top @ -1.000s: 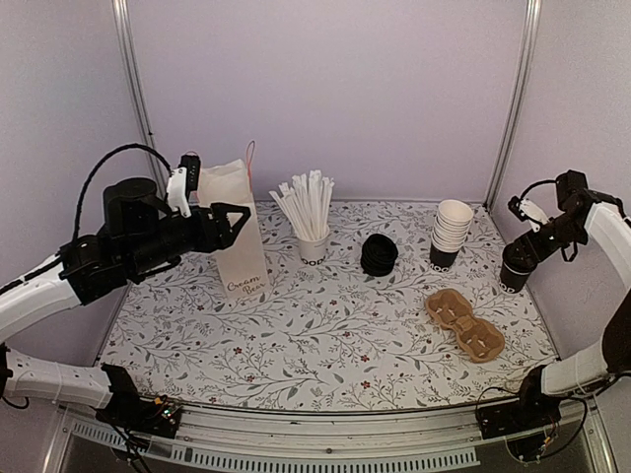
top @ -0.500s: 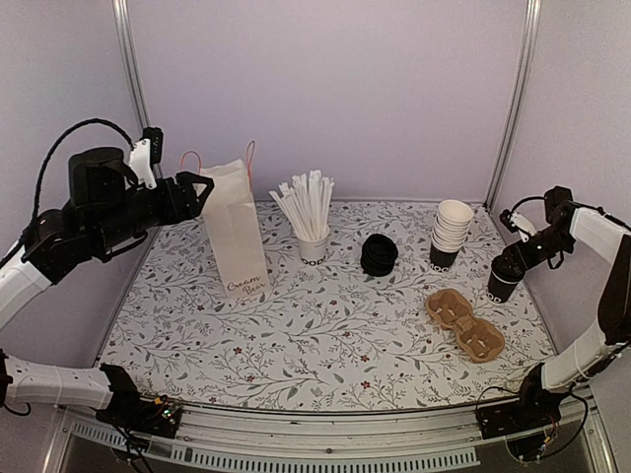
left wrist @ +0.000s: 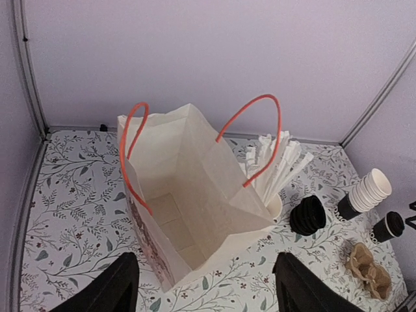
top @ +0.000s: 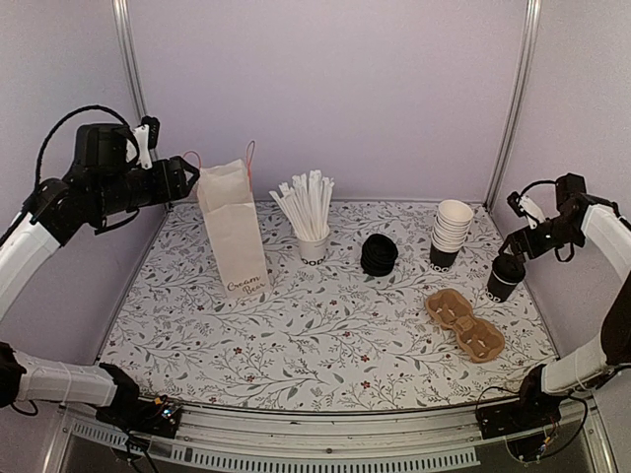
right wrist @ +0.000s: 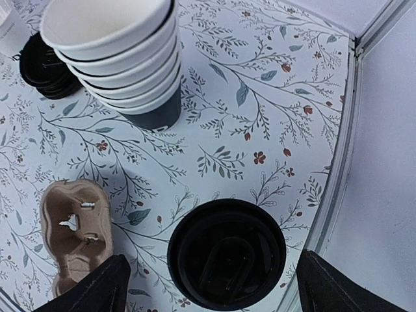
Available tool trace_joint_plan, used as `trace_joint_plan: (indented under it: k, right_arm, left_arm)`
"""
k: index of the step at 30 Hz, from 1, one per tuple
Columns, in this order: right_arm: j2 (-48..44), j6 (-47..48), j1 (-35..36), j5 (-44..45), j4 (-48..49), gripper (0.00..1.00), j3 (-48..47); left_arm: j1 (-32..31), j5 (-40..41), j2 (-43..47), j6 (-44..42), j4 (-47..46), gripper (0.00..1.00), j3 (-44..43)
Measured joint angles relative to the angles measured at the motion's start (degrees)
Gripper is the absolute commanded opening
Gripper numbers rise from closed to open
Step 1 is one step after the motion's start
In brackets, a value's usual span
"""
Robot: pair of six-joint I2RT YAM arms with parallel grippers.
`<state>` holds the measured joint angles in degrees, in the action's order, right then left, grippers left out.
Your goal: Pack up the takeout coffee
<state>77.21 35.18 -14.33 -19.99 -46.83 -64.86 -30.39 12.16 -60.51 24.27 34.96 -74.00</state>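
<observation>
The takeout coffee (top: 502, 281), a black paper cup with a round black lid, stands upright on the table near the right edge. My right gripper (top: 522, 243) hovers just above it, open, and the right wrist view shows the lid (right wrist: 226, 253) between the two spread fingers without contact. A white paper bag (top: 234, 236) with orange handles stands at the back left. My left gripper (top: 183, 178) is raised to its left, open and holding nothing. From the left wrist view I look down into the bag (left wrist: 188, 201), whose bottom is bare.
A white cup of straws (top: 312, 222), a stack of black lids (top: 379, 254) and a stack of lidless cups (top: 451, 234) line the back. A brown cardboard carrier (top: 465, 323) lies left of and nearer than the coffee. The right wall rail (right wrist: 338, 175) is close to the cup.
My right gripper set the coffee down on the table, opened and drew back slightly. My left arm swung up and to the left, away from the bag.
</observation>
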Motion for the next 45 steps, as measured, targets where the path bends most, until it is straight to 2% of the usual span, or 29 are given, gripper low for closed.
trace_joint_plan:
  k: [7,12,14,27,29,31,32,39,45]
  right_arm:
    - [-5.90,-0.92,0.02,-9.11,-2.49,0.88,-0.46]
    - [-6.82,-2.21,0.00,-13.99,-2.71,0.87,-0.59]
    - [-6.84,-2.54,0.00,-15.13,-2.69,0.86,-0.59]
    - [-11.30,-3.82,0.00,-18.67,-2.62,0.83,0.48]
    - [-12.31,-3.96,0.00,-18.84,-2.64,0.82,1.31]
    - [-12.66,-3.96,0.02,-18.86,-2.64,0.82,1.97]
    - [-12.66,-3.93,0.00,-18.80,-2.64,0.82,2.23]
    - [-12.63,-3.69,0.00,-18.32,-2.64,0.82,2.47]
    - [-12.63,-3.69,0.00,-18.45,-2.62,0.81,2.73]
  left_arm:
    - [12.98,-10.36,-8.44,0.83,3.02,0.63,-4.83]
    - [14.64,-15.93,-13.05,2.45,2.64,0.63,-5.79]
    - [14.73,-17.75,-14.60,2.84,1.97,0.60,-5.79]
    - [15.63,-18.91,-23.45,1.60,1.16,0.26,-9.11]
    - [15.69,-18.78,-24.35,1.05,1.31,0.16,-10.21]
    - [15.74,-18.60,-25.31,0.17,1.55,0.02,-11.26]
    - [15.78,-18.51,-25.83,-0.33,1.88,0.00,-11.80]
    - [15.80,-18.12,-26.73,-2.03,4.42,0.00,-13.92]
    - [15.82,-20.22,-24.02,-4.42,8.33,0.00,-15.98]
